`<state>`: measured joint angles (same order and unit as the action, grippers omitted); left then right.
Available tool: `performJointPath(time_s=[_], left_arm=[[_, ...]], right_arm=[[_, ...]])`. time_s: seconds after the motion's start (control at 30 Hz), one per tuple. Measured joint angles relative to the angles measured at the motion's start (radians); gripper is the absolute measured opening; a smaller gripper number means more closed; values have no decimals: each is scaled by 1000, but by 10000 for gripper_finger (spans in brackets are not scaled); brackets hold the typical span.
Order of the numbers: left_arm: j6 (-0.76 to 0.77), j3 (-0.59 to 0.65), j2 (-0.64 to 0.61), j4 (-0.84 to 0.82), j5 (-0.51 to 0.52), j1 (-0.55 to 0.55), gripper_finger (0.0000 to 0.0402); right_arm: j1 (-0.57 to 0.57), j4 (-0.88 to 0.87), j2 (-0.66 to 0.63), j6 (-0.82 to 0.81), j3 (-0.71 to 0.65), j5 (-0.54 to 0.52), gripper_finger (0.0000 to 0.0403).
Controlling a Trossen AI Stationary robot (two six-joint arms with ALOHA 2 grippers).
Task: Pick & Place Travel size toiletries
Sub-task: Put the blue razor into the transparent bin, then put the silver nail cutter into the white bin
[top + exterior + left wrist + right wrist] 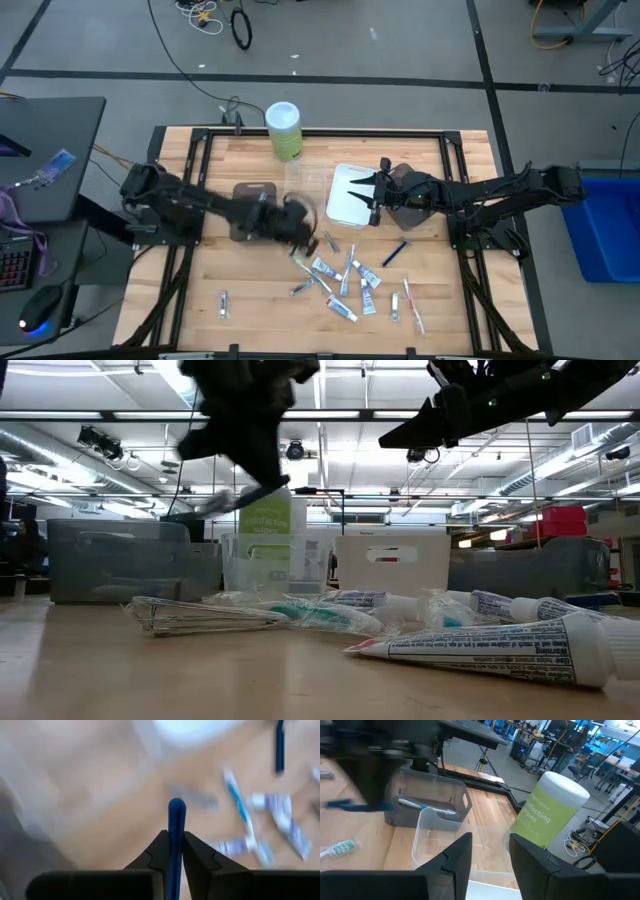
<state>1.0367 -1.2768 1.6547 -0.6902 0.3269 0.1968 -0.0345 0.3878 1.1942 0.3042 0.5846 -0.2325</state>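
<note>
My left gripper (pixel 303 235) is over the table's middle, between the grey tray (pixel 255 190) and the scattered toiletries, shut on a slim blue toothbrush (pixel 176 817). Several toothpaste tubes (pixel 342 308), a pink toothbrush (pixel 412 305), a dark blue stick (pixel 397 252) and a silver piece (pixel 223 305) lie flat on the wood in front. A toothbrush (pixel 427 806) lies inside the grey tray. My right gripper (pixel 362 193) hovers open and empty over the white tray (pixel 340 205). My left gripper pinches the blue toothbrush between its two fingers (pixel 197 852). The toothbrush lies along the fingers, and its rounded end (pixel 176 806) sticks out past the tips. It is lifted clear of the table, as the low view (pixel 250 495) shows.
A tall green bottle with a white cap (pixel 283 130) stands at the far edge. A clear tray (pixel 310 183) sits between the grey and white trays. Bare wood lies at the near left around the silver piece.
</note>
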Motion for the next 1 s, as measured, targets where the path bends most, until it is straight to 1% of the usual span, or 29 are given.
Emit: performJointPath(time_s=[0.07, 0.17, 0.3, 0.4, 0.5, 0.63, 0.67, 0.73, 0.83, 1.0], left_arm=[[-115, -30, -1, 14, 10, -74, 42], [-222, -43, -3, 28, 42, -178, 45], [-277, -44, 13, 31, 83, -293, 53], [-315, -43, 53, 37, 65, -352, 54], [-349, -43, 103, 54, 13, -388, 55], [-404, -43, 163, 65, -89, -427, 56], [-410, -43, 176, 68, -101, -433, 57], [-413, -43, 193, 77, -104, -442, 59], [-458, -42, 215, 78, -100, -453, 66], [-504, -43, 214, 78, -97, -460, 89]], right_arm=[[0, 0, 0, 0, 0, 0, 140], [0, -2, 0, 0, 0, 0, 135], [0, -2, 0, 0, 0, 0, 129], [0, -2, 0, 0, 0, 0, 125], [0, -2, 0, 0, 0, 0, 124], [0, -3, 0, 0, 0, 0, 128], [0, -4, 0, 0, 0, 0, 130], [0, -5, 0, 0, 0, 0, 134], [0, -10, 0, 0, 0, 0, 138], [0, -13, 0, -26, 0, 0, 142]])
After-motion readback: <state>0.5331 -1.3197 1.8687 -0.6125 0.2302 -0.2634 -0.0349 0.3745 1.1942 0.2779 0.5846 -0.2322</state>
